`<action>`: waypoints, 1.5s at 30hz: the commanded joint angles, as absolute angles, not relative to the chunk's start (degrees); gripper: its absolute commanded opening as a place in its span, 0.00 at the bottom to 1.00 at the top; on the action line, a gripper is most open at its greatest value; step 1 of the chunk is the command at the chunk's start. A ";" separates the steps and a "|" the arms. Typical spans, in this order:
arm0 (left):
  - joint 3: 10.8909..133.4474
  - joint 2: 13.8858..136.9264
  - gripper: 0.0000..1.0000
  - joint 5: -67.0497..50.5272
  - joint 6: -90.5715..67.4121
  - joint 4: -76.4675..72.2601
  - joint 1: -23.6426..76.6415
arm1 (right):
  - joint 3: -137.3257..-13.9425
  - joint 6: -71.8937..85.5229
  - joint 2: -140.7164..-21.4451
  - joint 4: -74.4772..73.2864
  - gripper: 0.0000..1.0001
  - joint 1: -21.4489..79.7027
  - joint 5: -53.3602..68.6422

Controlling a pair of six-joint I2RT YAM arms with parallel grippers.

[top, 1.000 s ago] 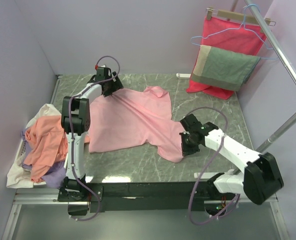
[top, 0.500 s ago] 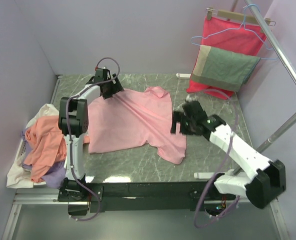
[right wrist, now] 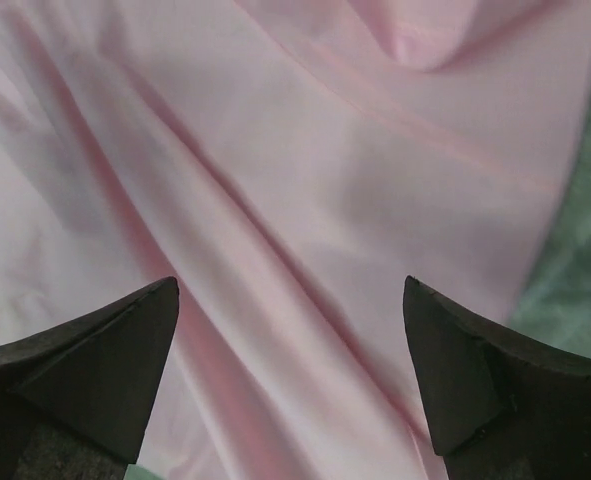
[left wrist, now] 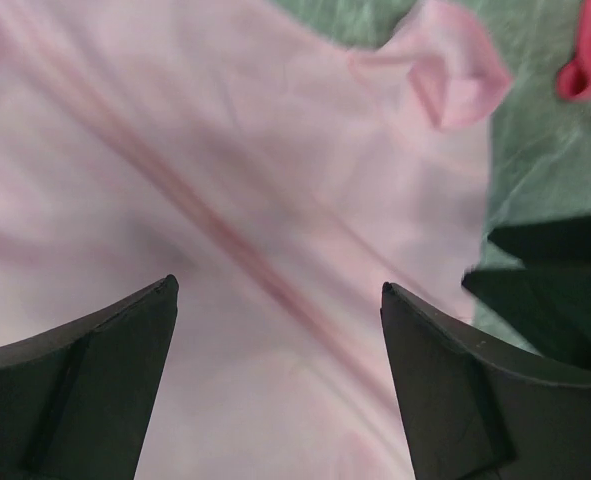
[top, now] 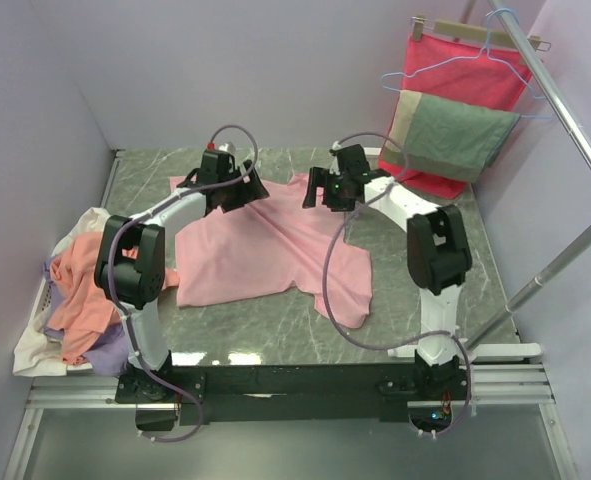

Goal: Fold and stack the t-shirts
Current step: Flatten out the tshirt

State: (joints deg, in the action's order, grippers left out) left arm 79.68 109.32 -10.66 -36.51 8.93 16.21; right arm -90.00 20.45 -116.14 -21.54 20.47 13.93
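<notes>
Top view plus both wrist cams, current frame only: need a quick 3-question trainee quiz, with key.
1. True or false: the left tool is shut on the spread shirt.
2. Where does the pile of other shirts lie? A) at the left edge of the table B) at its right edge C) at its far edge
3. Fill in: the cloth under the right tool is ___ in colour.

Key: 1 false, it is open above the cloth; 2 A; 3 pink.
</notes>
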 commanded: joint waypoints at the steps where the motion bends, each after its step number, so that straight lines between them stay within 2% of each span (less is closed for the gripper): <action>1: 76.03 107.93 0.88 -8.97 -37.09 7.55 15.91 | -98.69 20.13 -123.91 -19.33 0.96 19.25 22.23; 8: 72.34 106.18 0.88 -7.12 -36.04 9.13 16.79 | -112.55 21.00 -135.34 -22.67 0.97 17.93 21.89; 15: 64.44 102.31 0.88 -1.94 -36.38 13.18 17.58 | -132.43 21.79 -148.25 -35.94 0.98 16.88 12.66; 17: 60.32 101.26 0.88 -0.71 -37.09 13.53 17.58 | -134.38 22.84 -149.50 -36.65 0.96 15.83 11.69; 19: 57.85 100.90 0.88 -0.18 -37.87 14.06 17.58 | -134.91 23.99 -150.38 -36.39 0.85 14.86 12.13; 24: 52.74 100.81 0.88 -0.18 -37.97 15.02 17.49 | -137.55 25.14 -151.70 -37.35 0.89 12.31 11.60; 29: 54.04 100.81 0.88 6.41 -36.56 19.67 17.49 | -141.31 26.28 -153.19 -37.88 0.92 10.99 12.92; 33: 56.07 99.93 0.89 13.17 -36.47 22.76 17.40 | -138.87 27.68 -151.27 -34.29 0.93 9.76 13.09; 37: 57.56 98.53 0.90 15.12 -36.30 22.68 17.40 | -136.33 26.63 -148.46 -27.28 1.00 9.23 20.63; 41: 60.63 94.84 0.91 13.27 -35.77 20.74 17.49 | -125.99 24.18 -141.17 -19.27 1.00 10.02 24.51; 45: 63.01 90.36 0.91 11.96 -35.33 20.48 17.84 | -113.31 22.50 -127.31 -11.17 1.00 11.07 24.70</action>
